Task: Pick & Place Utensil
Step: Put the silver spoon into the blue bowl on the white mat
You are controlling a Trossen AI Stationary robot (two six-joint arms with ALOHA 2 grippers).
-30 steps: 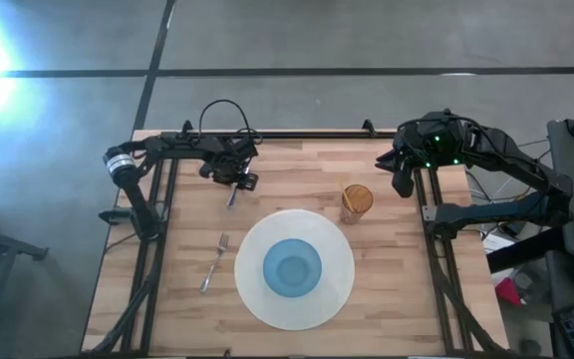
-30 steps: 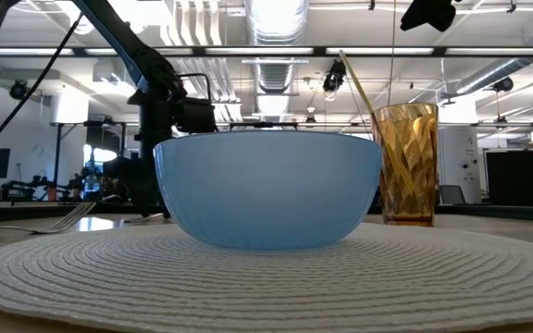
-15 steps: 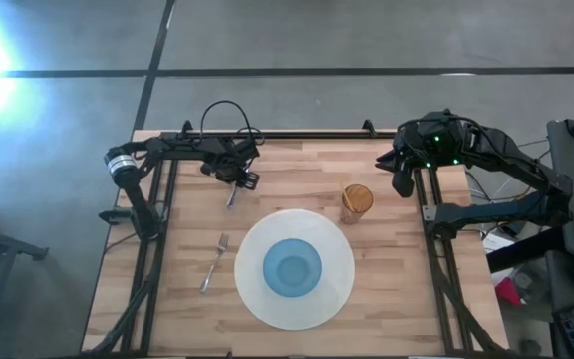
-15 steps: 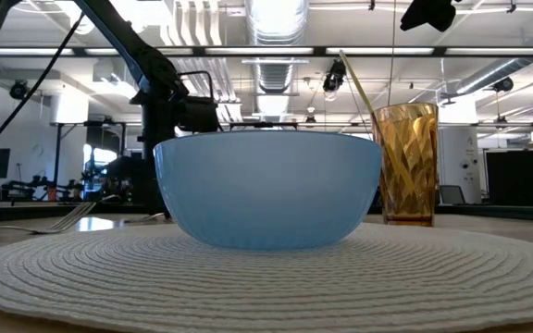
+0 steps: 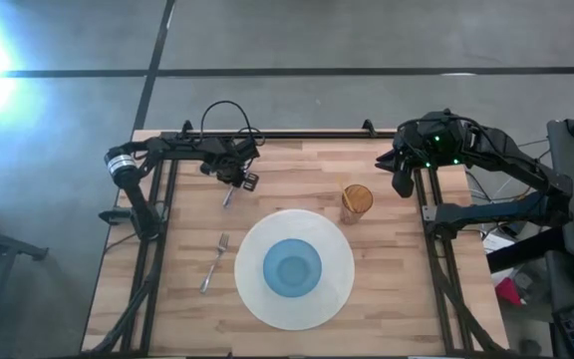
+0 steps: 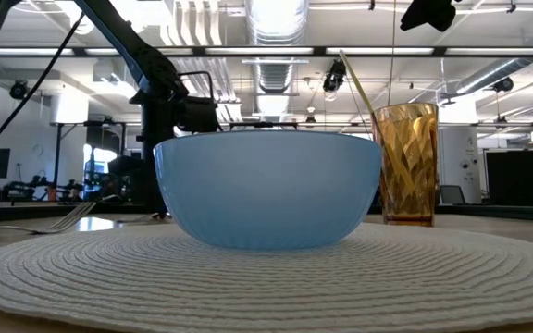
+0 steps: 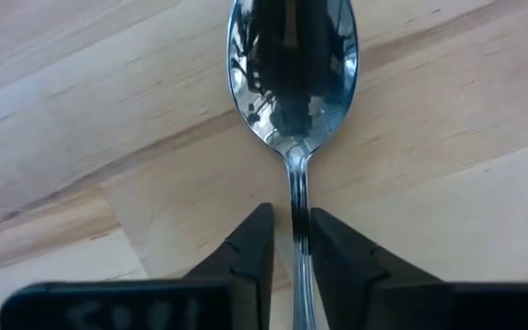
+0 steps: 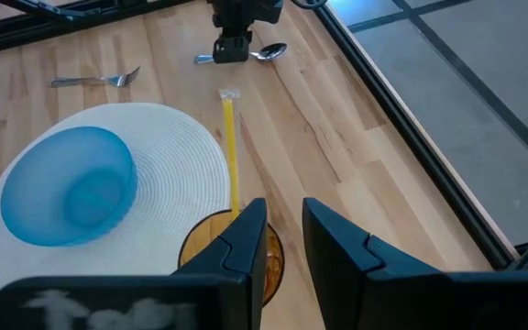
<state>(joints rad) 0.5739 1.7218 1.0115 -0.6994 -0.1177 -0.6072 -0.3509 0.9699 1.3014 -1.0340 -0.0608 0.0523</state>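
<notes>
Butcher-block table (image 5: 297,189), open workshop floor beyond it. We're on the grasp of the spoon (image 7: 291,82): it lies flat on the wood near the far-left part of the table, up-table from the fork (image 5: 214,261) and clear of the white placemat (image 5: 339,294).

Left gripper (image 7: 291,252) is down at the table over the spoon's neck, just below the bowl end. Its fingers (image 7: 250,252) sit narrowly spaced either side of the handle; the gap looks nearly gone, but we can't confirm full pinch contact from the wrist view.

To do this well: we'd keep the handle centred between the pads, finish the squeeze before lifting, then lift straight up. A thin, slick handle lying flat can roll or skate out if one pad touches first. Gripping near the bowl puts most of the handle behind the fingers, so expect it to droop or pivot once off the wood.

Clearances: the table's far rail and left frame are near this arm, so we'd move inward, toward the placemat. Open wood between spoon and placemat. The blue bowl (image 5: 292,267) sits mid-mat; the amber glass (image 5: 356,200) with its yellow straw (image 8: 230,151) stands at the mat's far-right edge, so avoid sweeping that way.

Right gripper (image 8: 278,243) is parked high at the far-right corner, fingers a small gap apart, holding nothing.
</notes>
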